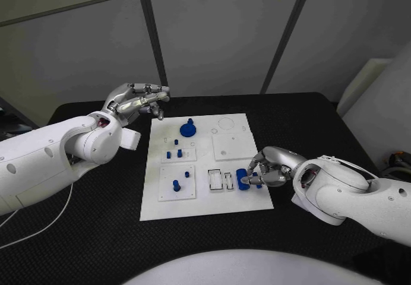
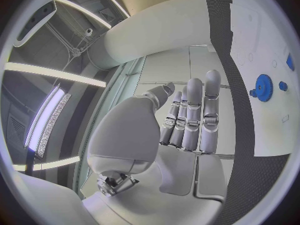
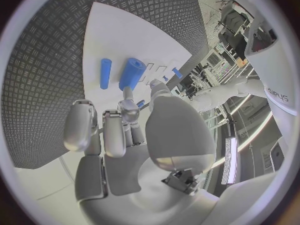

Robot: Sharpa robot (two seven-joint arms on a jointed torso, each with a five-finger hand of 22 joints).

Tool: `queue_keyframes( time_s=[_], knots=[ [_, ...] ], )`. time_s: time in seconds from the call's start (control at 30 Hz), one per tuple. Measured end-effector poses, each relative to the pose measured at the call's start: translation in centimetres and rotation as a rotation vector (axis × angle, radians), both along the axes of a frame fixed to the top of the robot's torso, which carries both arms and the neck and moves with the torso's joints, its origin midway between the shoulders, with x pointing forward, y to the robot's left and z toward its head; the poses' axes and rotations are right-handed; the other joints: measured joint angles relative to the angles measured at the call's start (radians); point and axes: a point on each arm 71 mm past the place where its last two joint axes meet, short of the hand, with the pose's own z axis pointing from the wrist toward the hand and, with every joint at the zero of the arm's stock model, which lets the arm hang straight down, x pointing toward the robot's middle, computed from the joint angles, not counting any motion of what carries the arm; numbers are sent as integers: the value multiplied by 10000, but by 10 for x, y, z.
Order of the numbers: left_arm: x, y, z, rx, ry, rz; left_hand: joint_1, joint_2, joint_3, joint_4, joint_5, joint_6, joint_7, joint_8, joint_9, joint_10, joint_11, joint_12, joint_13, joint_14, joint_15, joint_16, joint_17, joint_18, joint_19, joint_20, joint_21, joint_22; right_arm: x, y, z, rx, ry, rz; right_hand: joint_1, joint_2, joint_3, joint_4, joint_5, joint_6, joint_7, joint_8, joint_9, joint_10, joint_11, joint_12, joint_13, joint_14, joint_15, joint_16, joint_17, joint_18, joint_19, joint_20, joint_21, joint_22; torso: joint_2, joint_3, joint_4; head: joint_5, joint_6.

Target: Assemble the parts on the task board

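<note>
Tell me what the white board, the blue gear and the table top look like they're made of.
Board: probably plastic, matte white with crisp cut-out slots. Gear: likely moulded or printed plastic, uniform dull blue, no shine. Table top: black sheet with a raised tread pattern, maybe rubber or textured metal; unclear.

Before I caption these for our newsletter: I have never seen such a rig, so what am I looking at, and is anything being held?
This is a two-armed robot at a black table. The square picture looks down from its head; each round one comes from a camera at a wrist.

On the table lies a white task board carrying small blue parts, among them a blue gear.

The left hand hovers past the board's far corner, fingers straight, holding nothing.

The right hand is down at the board's near right edge, fingertips at a thick blue cylinder beside a thinner blue peg. Whether it grips the cylinder I cannot tell.
</note>
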Motion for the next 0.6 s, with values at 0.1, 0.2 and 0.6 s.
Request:
queue_keyframes(
  time_s=[0.1, 0.2, 0.6],
  knots=[
    [0, 0, 0, -2, -1, -2, -4, -4, 0, 0, -40, 0, 0, 0, 0, 0, 0, 0, 0, 0, 0, 0, -10, 0, 0, 0, 0, 0, 1, 1, -2, -81, 39, -57, 0, 0, -28, 0, -38, -48, 25, 40, 12, 0, 0, 0, 0, 0, 0, 0, 3, 1, 0, 0, 0, 0, 5, 0, 0, 1, -24],
    [0, 0, 0, -3, 5, -6, -29, -29, 0, 0, -40, 0, 0, 0, 0, 0, 0, 0, 0, 0, 0, 0, -11, 0, 0, 0, 0, -1, 1, 2, -4, -172, 65, -115, -52, 52, -56, 1, -39, -67, 6, 40, 32, 0, 0, 0, 9, 0, 0, 0, 2, 1, 0, 0, 0, 0, 10, 1, 0, 1, -49],
    [0, 0, -1, -4, 13, -11, -40, -40, -28, 28, -40, 0, 0, 0, 0, -35, -35, 0, 0, 0, 0, 0, -10, 0, 0, 0, 0, -2, 5, 7, -10, -523, 172, -229, -306, 175, -305, 29, -78, -138, 7, 143, 121, -107, 31, -67, 7, 38, 37, 0, 0, 2, -1, 0, 0, -10, 11, 1, -8, 37, -120]
  ],
)
